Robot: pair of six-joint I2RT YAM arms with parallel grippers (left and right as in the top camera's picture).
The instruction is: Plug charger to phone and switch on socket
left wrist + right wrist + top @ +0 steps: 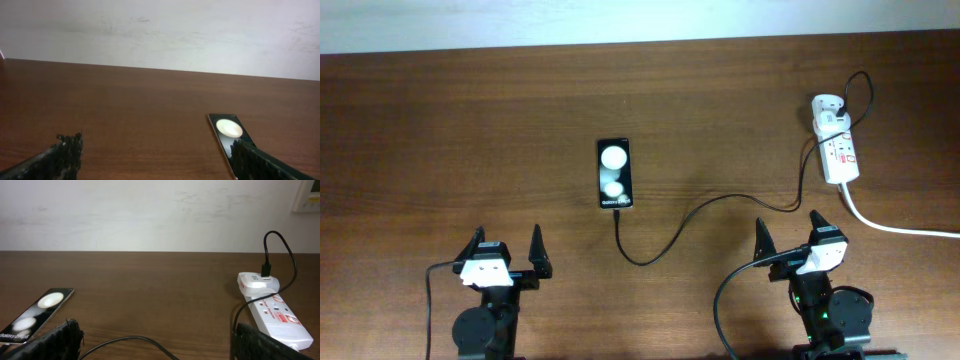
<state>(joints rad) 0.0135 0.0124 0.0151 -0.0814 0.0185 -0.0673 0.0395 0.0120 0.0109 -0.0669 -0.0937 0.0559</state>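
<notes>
**Desk:** Where's the charger (725, 196) lying?

**Me:** I'm seeing its thin black cable snaking off from the phone (614, 174), tip at the phone's lettered end; whether it's seated, I can't tell. The white socket (840, 150) is sitting well away.

**Desk:** Handling?

**Me:** Limp, light; I'm aiming for the stiffer plug. The glossy phone may be sliding on the wooden bench (470, 120). Left pincer (506, 247) and right pincer (788, 235) are both gaping, empty.
</notes>
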